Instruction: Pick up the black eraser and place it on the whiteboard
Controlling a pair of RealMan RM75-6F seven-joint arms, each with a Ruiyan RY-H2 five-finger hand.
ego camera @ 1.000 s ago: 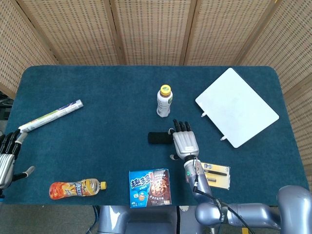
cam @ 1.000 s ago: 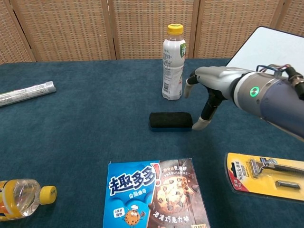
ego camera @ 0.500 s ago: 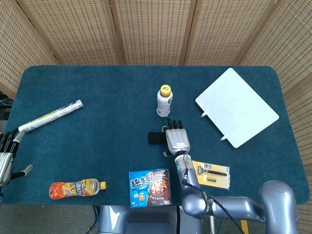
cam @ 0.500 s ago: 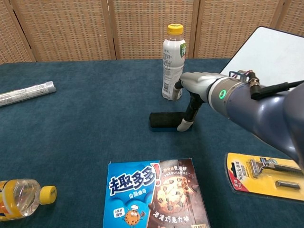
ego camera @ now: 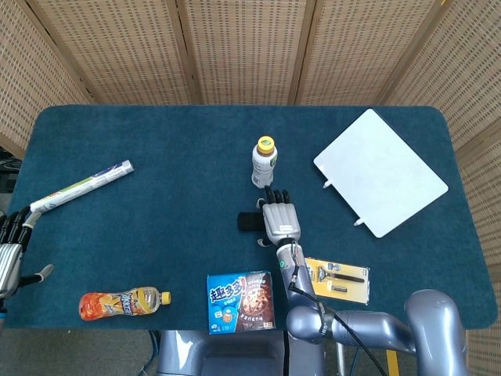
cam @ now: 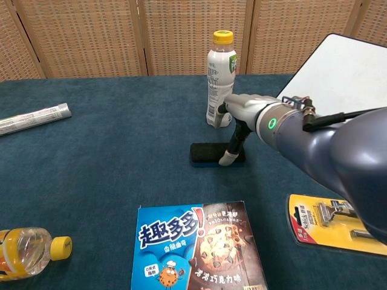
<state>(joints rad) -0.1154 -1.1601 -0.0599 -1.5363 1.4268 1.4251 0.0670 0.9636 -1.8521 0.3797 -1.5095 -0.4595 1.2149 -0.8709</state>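
Observation:
The black eraser lies flat on the blue tablecloth, just in front of the drink bottle. My right hand hovers palm-down over the eraser's right half with its fingers stretched out. Its thumb reaches down in front of the eraser's front face. The eraser is not lifted. The whiteboard lies flat at the far right. My left hand hovers at the table's left edge, holding nothing, fingers apart.
A yellow-capped drink bottle stands right behind the eraser, near my right hand's fingers. A cookie box, a razor pack, an orange bottle and a long tube lie around.
My right hand has slid left, from beside the eraser's right end to over it, and its thumb is now in front of the eraser. The eraser and left hand have stayed put.

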